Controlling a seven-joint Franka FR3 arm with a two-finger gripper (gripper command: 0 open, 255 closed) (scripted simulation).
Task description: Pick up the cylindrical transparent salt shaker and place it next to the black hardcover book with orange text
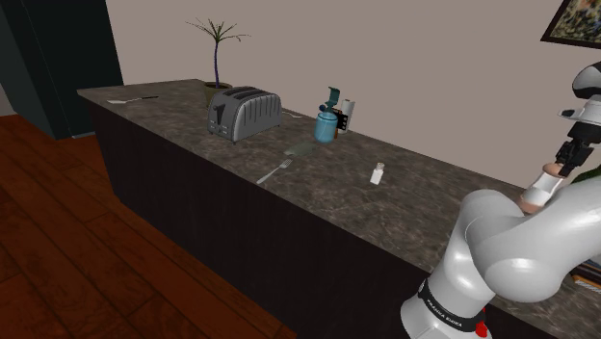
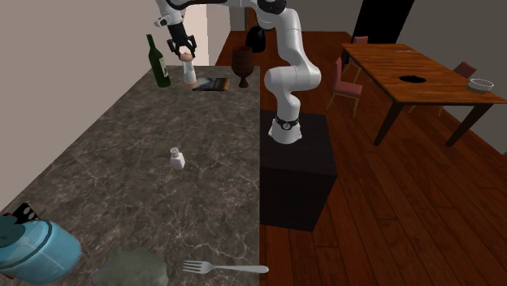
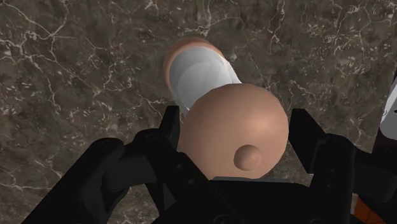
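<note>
A tall cylindrical shaker with a whitish body and a tan rounded cap stands upright, right beside a dark book lying flat at the counter's far end. My gripper comes down on it from above. In the wrist view the gripper has its black fingers pressed against both sides of the tan cap, shut on it. The shaker's base looks to be at or just above the marbled counter. A second, small white shaker stands alone mid-counter, also seen as a shaker in the shoulder view.
A green bottle stands close behind the held shaker, and a dark vase sits past the book. Further along the counter are a toaster, a blue container, a grey cloth and a fork.
</note>
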